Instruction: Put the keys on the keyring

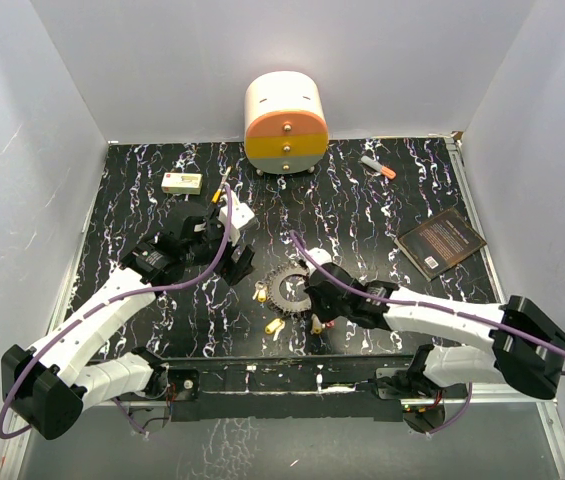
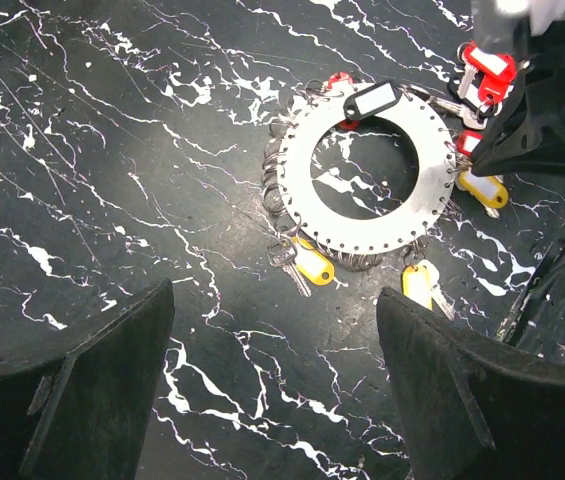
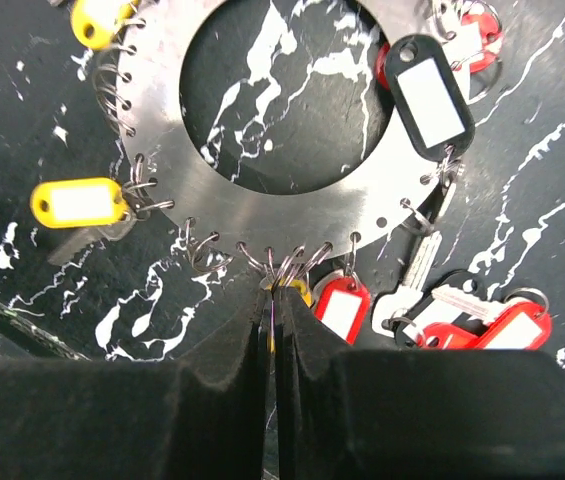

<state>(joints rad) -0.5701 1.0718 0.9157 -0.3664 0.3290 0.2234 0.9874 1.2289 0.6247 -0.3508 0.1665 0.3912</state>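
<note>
Right hand point(image 3: 274, 300) closed at rim of one keyring point(image 3: 162, 190); three yellow keys point(image 2: 312, 268).

Marble tbl point(image 1: 362, 215): keyring point(image 1: 289, 288), keys point(image 1: 274, 326), book point(image 1: 442, 242), pen point(image 1: 378, 167).

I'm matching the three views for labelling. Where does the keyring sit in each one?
Top external: keyring in the lower centre.
Left wrist: keyring right of centre in the upper half.
Right wrist: keyring at top centre, cut off by the top edge.
Shared landmark: the right gripper, fingers closed at the keyring's rim.
</note>
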